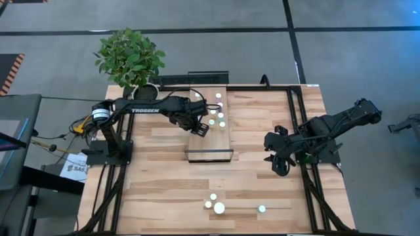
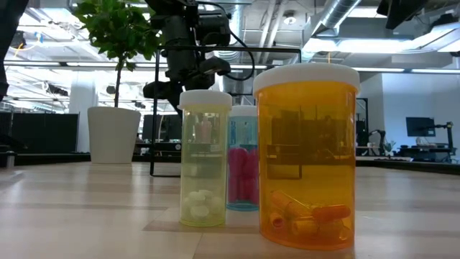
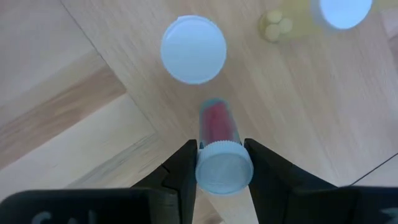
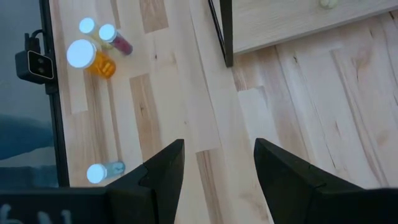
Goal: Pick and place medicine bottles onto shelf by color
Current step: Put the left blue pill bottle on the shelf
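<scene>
Left gripper (image 3: 222,163) clamped on a pink-filled bottle (image 3: 219,149) by its white cap, held over the shelf (image 1: 200,141) beside other bottles. Right gripper (image 4: 217,163), fingers apart and empty, waits above the table (image 1: 262,190).

Left gripper (image 1: 201,127) over the shelf (image 1: 209,145) beside bottles (image 1: 218,114), right gripper (image 1: 278,164) well apart

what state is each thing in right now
left gripper: shut on a pink-filled bottle, over the shelf
right gripper: open, empty, above bare table
shelf bottles: upright, capped
orange bottle: upright on table, capped
yellow bottle: upright, capped, beside the orange one
teal bottle: capped, apart from the others
</scene>
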You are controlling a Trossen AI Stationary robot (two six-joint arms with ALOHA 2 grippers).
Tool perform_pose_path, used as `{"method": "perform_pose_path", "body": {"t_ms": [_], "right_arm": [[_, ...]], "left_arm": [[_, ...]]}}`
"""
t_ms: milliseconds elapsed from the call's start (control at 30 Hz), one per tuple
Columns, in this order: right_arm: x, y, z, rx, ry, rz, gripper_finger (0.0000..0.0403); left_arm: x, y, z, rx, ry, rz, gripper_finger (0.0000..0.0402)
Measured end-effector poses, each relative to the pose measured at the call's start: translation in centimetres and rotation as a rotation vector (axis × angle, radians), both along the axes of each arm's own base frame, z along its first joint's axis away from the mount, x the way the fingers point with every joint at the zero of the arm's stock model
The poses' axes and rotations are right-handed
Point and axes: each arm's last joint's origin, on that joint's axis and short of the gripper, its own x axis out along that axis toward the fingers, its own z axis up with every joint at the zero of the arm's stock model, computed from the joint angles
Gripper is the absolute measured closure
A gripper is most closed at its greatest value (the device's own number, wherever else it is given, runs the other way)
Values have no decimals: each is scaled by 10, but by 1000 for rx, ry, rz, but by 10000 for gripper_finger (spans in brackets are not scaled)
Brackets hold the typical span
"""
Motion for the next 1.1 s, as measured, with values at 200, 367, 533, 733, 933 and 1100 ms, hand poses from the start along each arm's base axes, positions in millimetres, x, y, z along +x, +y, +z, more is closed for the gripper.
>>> {"method": "perform_pose_path", "body": {"t_ms": [200, 367, 533, 733, 933, 1100], "right_arm": [[0, 0, 0, 0, 0, 0, 186], [0, 0, 0, 3, -5, -1, 186], [0, 0, 0, 4, -6, -2, 186], [1, 1, 1, 9, -18, -2, 186], [2, 1, 1, 10, -21, -1, 186], [2, 1, 1, 9, -21, -1, 186]], "left_arm": [[-1, 0, 0, -4, 15, 1, 300], [-2, -1, 0, -13, 18, 3, 300], [-5, -1, -1, -21, 51, 3, 300], [-5, -1, -1, -18, 52, -6, 300], [-5, -1, -1, -10, 54, -14, 300], [-5, -1, -1, 6, 56, -21, 275]]}}
